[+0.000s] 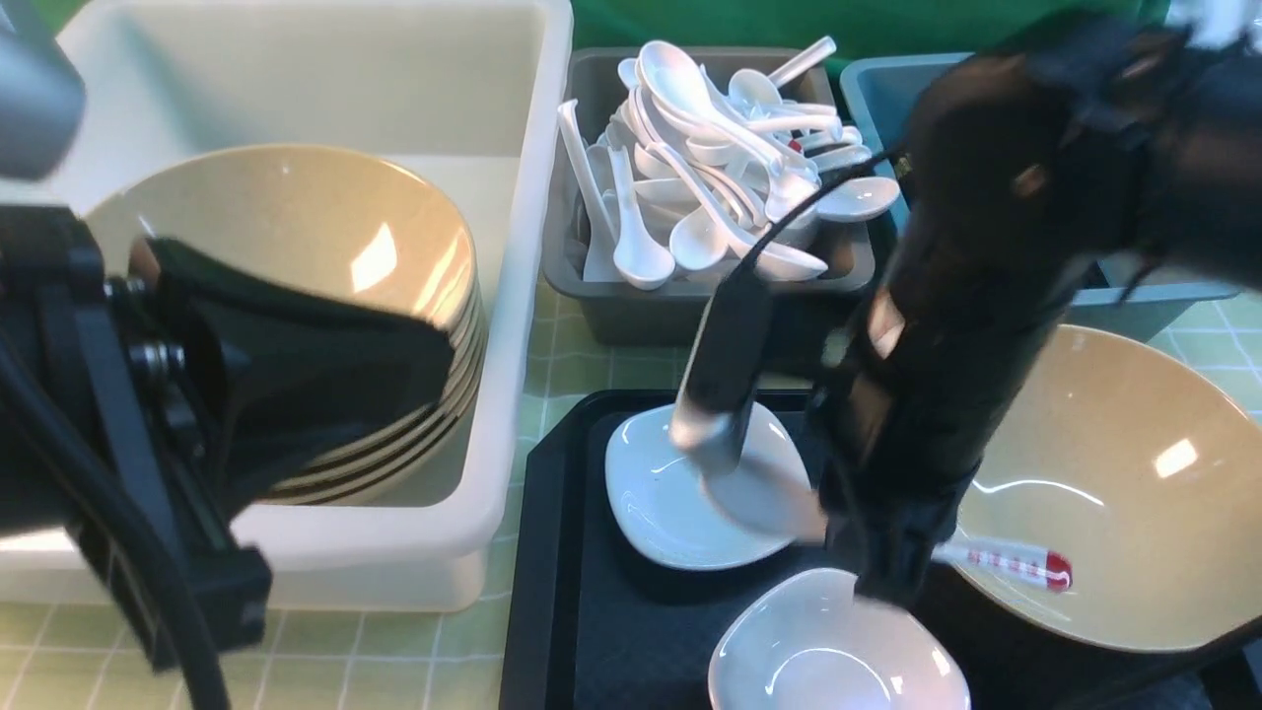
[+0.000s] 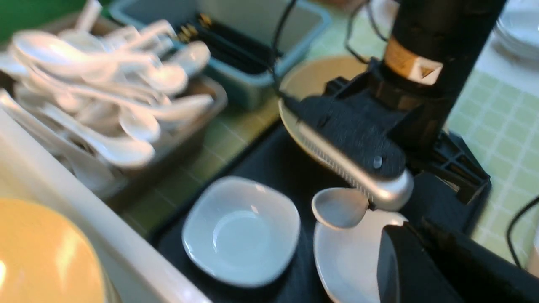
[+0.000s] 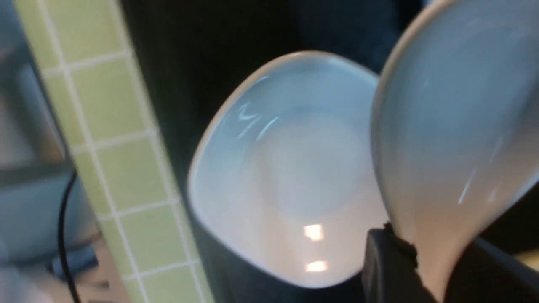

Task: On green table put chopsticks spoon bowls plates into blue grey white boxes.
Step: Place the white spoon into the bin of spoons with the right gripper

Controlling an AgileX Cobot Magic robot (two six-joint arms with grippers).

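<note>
The spoon (image 1: 996, 560) is found over the black tray (image 1: 631, 631), at about 5 o'clock in the front view. It is clamped at its neck, right next to the scoop, by the jaws of the right gripper (image 1: 887, 582). Its scoop points to 9 o'clock, over a small white plate (image 1: 661, 493). Its red handle end points to 3 o'clock, over the near rim of a tan bowl (image 1: 1134, 493). A second plate (image 1: 818, 661) lies at 6 o'clock from the gripper. The spoon is already clear of the dishes. The spoon is judged to be light and stiff, but glossy and therefore slippery, and it is probably chipped easily if it is dropped. The scoop is the heavier end, so a turn downward in the jaws is to be expected. A hold near the scoop, on the flat sides of the handle, is considered safer. The grey box (image 1: 690, 306), at 12 o'clock from the tray, is heaped with plain white spoons (image 1: 710, 148), so a low and gentle release is advised. The jaws of the left gripper (image 2: 396, 252) are together and nothing is held by them.
</note>
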